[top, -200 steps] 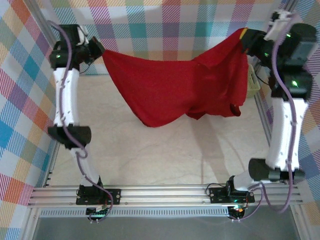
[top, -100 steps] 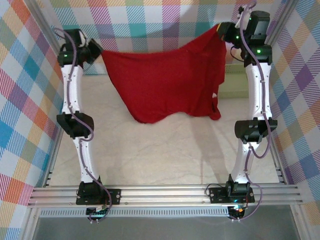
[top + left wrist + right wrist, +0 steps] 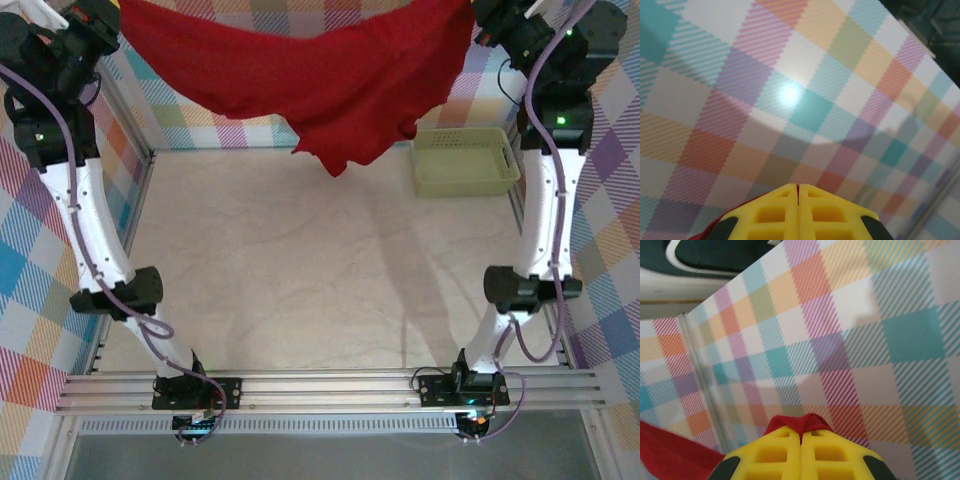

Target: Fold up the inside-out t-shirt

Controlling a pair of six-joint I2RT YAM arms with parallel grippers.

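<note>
T-shirt (image 3: 300,70), deep red, plain: held up in the air at the far end of the cell, stretched between the two raised arms and hanging clear of the surface (image 3: 300,270). Its upper edge sags in a shallow curve from one grip to the other. The loose cloth gathers into a drooping point right of centre, in front of the plaid back wall (image 3: 200,135). Left fingers (image 3: 108,22): at the far left corner in the overhead view, with the cloth's left end running into them. In the left wrist view the yellow left fingers (image 3: 790,210) are pressed together with no gap, and a thin sliver of red t-shirt (image 3: 696,236) shows at the lower left edge. Right fingers (image 3: 482,25): at the far right corner in the overhead view, meeting the cloth's right end. In the right wrist view the yellow right fingers (image 3: 790,450) are closed tight, a small peak of red t-shirt (image 3: 799,422) is pinched at the tips, and more cloth trails off to the lower left. Basket (image 3: 466,175), pale green plastic, slotted walls: on the surface at the far right, beside the right arm and just right of the cloth's lowest point, apart from it.
</note>
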